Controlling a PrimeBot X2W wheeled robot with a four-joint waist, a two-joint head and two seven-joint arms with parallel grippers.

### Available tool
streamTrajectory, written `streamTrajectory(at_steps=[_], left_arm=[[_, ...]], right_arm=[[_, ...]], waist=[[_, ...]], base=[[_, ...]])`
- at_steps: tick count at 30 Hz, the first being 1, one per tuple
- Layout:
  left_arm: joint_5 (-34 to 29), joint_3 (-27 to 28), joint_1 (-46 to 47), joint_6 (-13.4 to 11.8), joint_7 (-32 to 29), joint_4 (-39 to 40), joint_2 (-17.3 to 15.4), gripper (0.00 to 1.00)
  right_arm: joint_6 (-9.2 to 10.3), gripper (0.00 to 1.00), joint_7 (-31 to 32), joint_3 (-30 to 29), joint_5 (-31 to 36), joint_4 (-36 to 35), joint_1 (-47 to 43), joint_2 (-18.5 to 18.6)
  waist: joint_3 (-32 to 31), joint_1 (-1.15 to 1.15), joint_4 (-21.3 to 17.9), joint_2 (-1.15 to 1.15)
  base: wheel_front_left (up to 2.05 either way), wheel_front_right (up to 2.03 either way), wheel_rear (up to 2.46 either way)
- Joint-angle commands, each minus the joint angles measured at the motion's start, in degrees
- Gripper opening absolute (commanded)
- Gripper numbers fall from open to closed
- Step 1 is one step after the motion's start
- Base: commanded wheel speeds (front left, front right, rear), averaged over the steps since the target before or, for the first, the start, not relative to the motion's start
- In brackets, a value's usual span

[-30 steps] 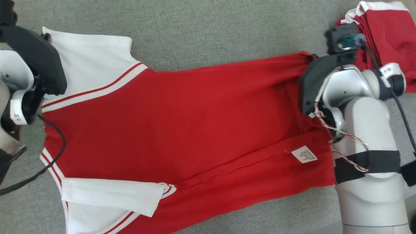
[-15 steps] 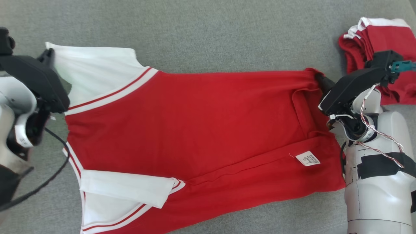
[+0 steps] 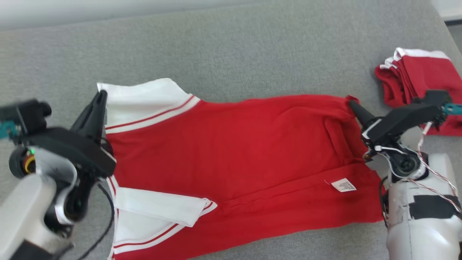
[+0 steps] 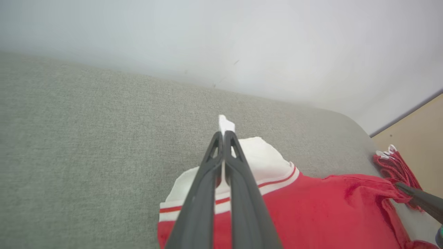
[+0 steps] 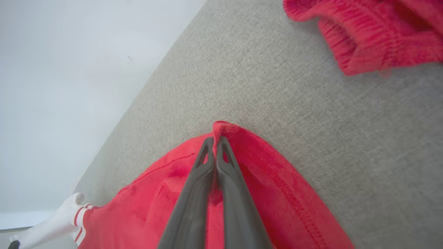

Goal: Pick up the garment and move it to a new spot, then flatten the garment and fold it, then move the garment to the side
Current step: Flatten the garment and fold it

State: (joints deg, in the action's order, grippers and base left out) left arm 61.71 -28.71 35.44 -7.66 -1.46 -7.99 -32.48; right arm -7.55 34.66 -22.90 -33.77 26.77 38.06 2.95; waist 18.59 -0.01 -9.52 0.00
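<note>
Nearest to the robot, the front edge of the red garment (image 3: 234, 144) is lying on the grey cloth-covered worktop (image 3: 234, 54), with one white sleeve (image 3: 158, 207) folded in over the red body at the robot's left. A small white label (image 3: 343, 185) is showing on the red cloth toward the right, close to the hem. The garment is stretching sideways across the middle of the worktop, white striped shoulders to the left and red hem to the right.

Further back, the left end effector (image 3: 101, 96) is pinching the far white shoulder corner, its two dark fingers pressed together with a tip of white cloth sticking out past them in the left wrist view (image 4: 224, 133). On the other side, the right end effector (image 3: 352, 104) is clamping the far red hem corner, fingers closed on the bunched edge (image 5: 214, 140).

Beyond the right arm, a pile of red and white clothes (image 3: 422, 79) is sitting apart from the garment near the worktop's right edge. Behind everything, a pale wall (image 4: 242, 34) is rising past the worktop's far edge.
</note>
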Motion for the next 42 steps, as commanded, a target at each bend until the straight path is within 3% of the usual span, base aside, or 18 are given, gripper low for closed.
streamTrajectory(at_steps=[1, 9, 14, 26, 35, 42], left_arm=[[0.4, 0.3, -1.0, -0.3, 0.8, 0.5, 0.2, 0.00], [0.1, 1.8, -9.3, -0.3, 8.7, 5.5, 0.9, 0.00], [0.5, 1.9, -14.0, -0.8, 11.4, 8.5, 1.8, 0.00], [2.6, 0.5, -25.3, -4.1, 13.6, 14.0, 4.6, 0.00], [4.6, 0.9, -31.4, -4.8, 14.6, 14.8, 6.1, 0.00], [5.3, -1.1, -33.3, -5.1, 12.9, 13.3, 6.6, 0.00]], right_arm=[[0.12, 0.00, -0.4, -0.2, -0.6, -0.2, -0.8, -0.2], [0.12, 0.00, -1.9, -3.2, -3.9, -1.0, -2.5, -0.2], [0.12, 0.00, -1.3, -3.0, -1.6, -3.0, -4.6, -0.2], [0.12, 0.00, 4.9, -2.8, 11.6, -17.9, -14.7, -0.2], [0.12, 0.00, 10.1, -2.3, 10.1, -23.4, -20.0, -0.2], [0.12, 0.00, 11.6, -2.5, 13.0, -25.6, -22.4, -0.2]], waist=[[-1.5, 0.01, 1.1, 0.00], [-3.1, 0.01, 2.6, 0.00], [-3.5, 0.01, 3.3, 0.00], [-4.6, 0.01, 4.6, 0.00], [-5.4, 0.01, 5.9, 0.00], [-6.2, 0.01, 7.1, 0.00]], base=[[0.00, 0.00, 0.00], [0.00, 0.00, 0.00], [0.00, 0.00, 0.00], [0.00, 0.00, 0.00], [0.00, 0.00, 0.00], [0.00, 0.00, 0.00]])
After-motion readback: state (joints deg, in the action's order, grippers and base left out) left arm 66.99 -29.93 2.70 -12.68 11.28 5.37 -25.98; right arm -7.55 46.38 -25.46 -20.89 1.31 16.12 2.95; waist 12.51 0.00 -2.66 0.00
